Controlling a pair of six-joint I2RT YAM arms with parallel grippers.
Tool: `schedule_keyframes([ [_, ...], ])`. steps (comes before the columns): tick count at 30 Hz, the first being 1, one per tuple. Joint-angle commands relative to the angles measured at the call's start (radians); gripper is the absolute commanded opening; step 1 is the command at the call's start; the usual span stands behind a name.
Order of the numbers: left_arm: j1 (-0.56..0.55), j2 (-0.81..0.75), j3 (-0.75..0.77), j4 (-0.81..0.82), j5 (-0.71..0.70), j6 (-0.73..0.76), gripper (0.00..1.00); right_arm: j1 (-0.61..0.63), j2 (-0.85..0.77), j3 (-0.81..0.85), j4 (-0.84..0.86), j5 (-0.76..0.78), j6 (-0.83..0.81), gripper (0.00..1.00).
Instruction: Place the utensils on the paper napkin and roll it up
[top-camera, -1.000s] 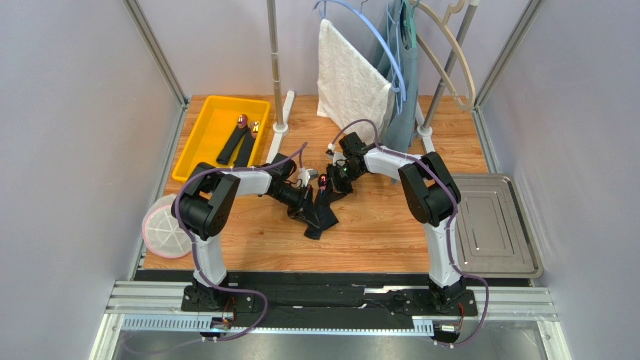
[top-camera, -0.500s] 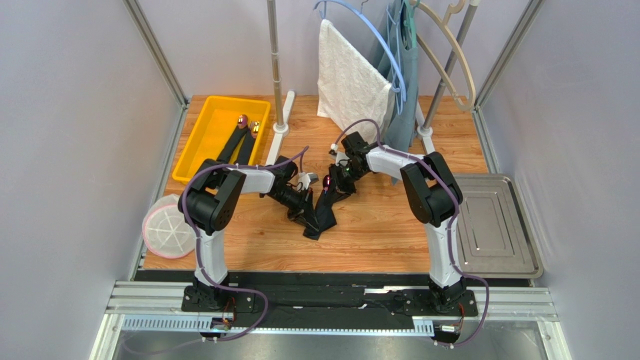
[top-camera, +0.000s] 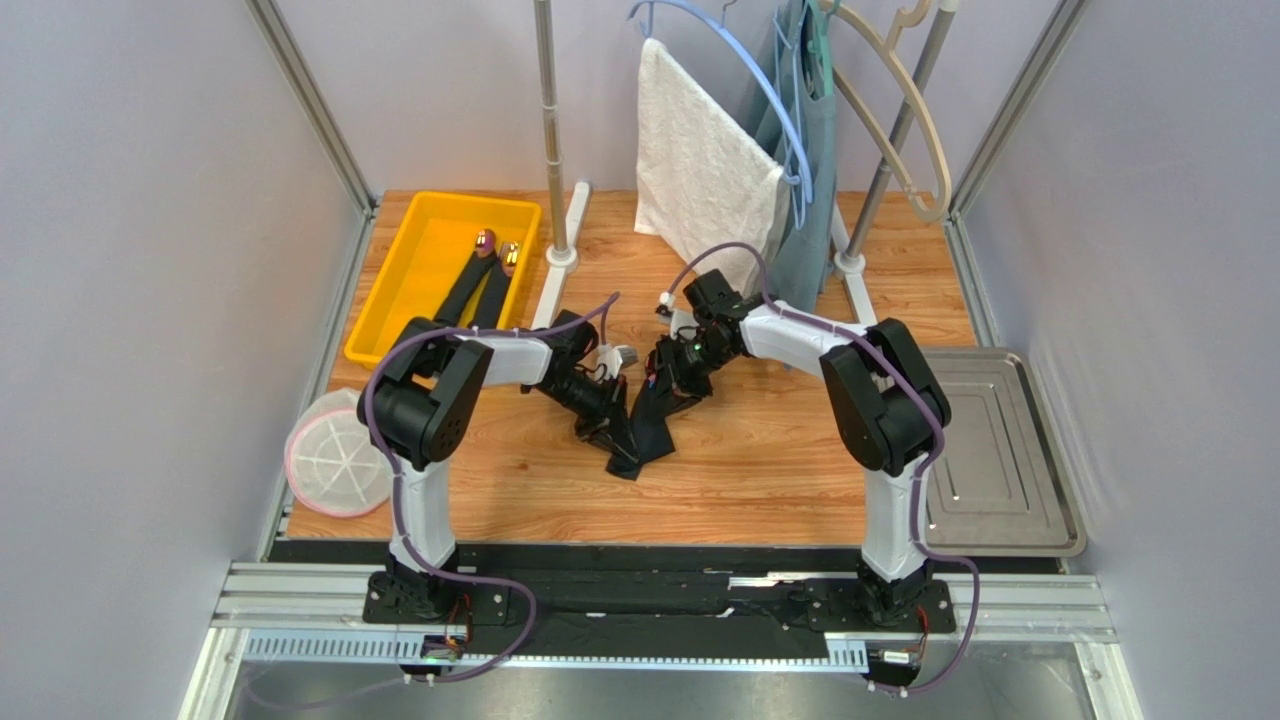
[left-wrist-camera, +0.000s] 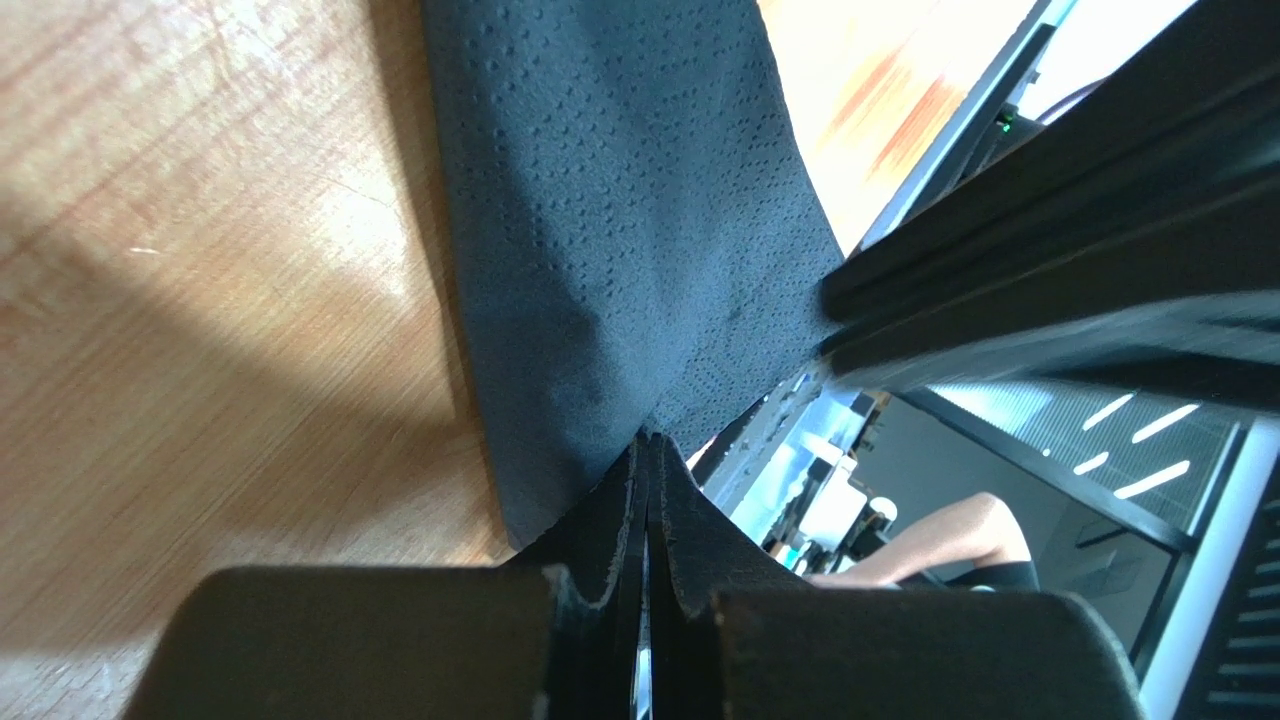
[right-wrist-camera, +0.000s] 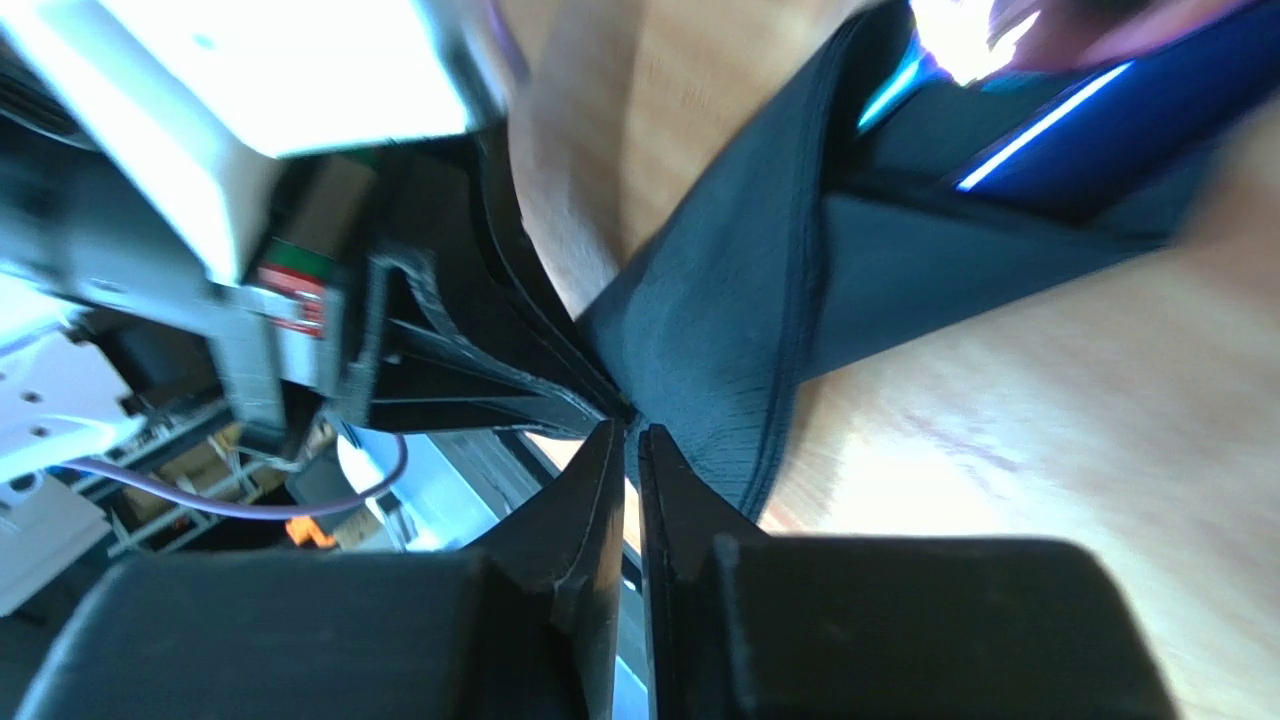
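Observation:
The black paper napkin (top-camera: 643, 431) lies bunched into a narrow folded strip on the wooden table, between the two grippers. My left gripper (top-camera: 610, 422) is shut on its left edge; in the left wrist view the jaws (left-wrist-camera: 649, 444) pinch the dimpled black sheet (left-wrist-camera: 616, 225). My right gripper (top-camera: 672, 377) is slightly open at the napkin's edge, and its jaws (right-wrist-camera: 631, 431) hold no fold of the napkin (right-wrist-camera: 721, 330). A blue utensil piece (right-wrist-camera: 1052, 128) with a shiny purple head shows inside the napkin. Two dark-handled utensils (top-camera: 475, 288) lie in the yellow bin (top-camera: 403, 293).
A white towel (top-camera: 696, 158) and a grey-blue garment (top-camera: 804, 195) hang on the rack behind, with its poles (top-camera: 552, 135) standing on the table. A metal tray (top-camera: 984, 450) sits at the right and a white round mesh piece (top-camera: 334, 458) at the left edge.
My right gripper has risen a little, and the napkin lies about as before. The purple utensil head seen earlier is now covered in the top view. My left gripper has barely moved.

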Motion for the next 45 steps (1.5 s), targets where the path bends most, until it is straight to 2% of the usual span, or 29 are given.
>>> schedule_keyframes([
  [1, 0.0, 0.047, 0.005, 0.03, -0.188, 0.017, 0.0, 0.018, 0.035, -0.027, 0.032, 0.006, 0.001, 0.09],
  [6, 0.014, 0.023, -0.017, 0.102, -0.085, 0.002, 0.02, 0.018, 0.097, -0.039, 0.024, 0.097, -0.045, 0.06],
  [10, 0.028, -0.054, -0.057, 0.173, 0.028, -0.04, 0.17, 0.02, 0.136, -0.038, 0.017, 0.149, -0.063, 0.04],
  [17, 0.031, -0.181, -0.121, 0.23, 0.177, -0.112, 0.27, 0.018, 0.156, -0.025, 0.006, 0.181, -0.075, 0.02],
  [23, 0.031, -0.141, -0.155, 0.215, 0.182, -0.113, 0.24, 0.016, 0.167, -0.01, 0.001, 0.187, -0.079, 0.01],
  [33, 0.06, 0.072, -0.118, 0.104, 0.045, -0.064, 0.01, 0.01, 0.196, 0.033, -0.016, 0.217, -0.097, 0.01],
  [35, 0.06, 0.081, -0.117, 0.109, 0.021, -0.067, 0.0, 0.007, 0.199, 0.044, -0.023, 0.226, -0.098, 0.01],
  [41, 0.059, 0.031, -0.167, 0.248, 0.07, -0.083, 0.0, 0.009, 0.219, 0.059, -0.031, 0.238, -0.118, 0.0],
  [45, 0.059, -0.139, -0.178, 0.279, 0.074, -0.038, 0.0, 0.01, 0.221, 0.064, -0.029, 0.252, -0.135, 0.0],
])
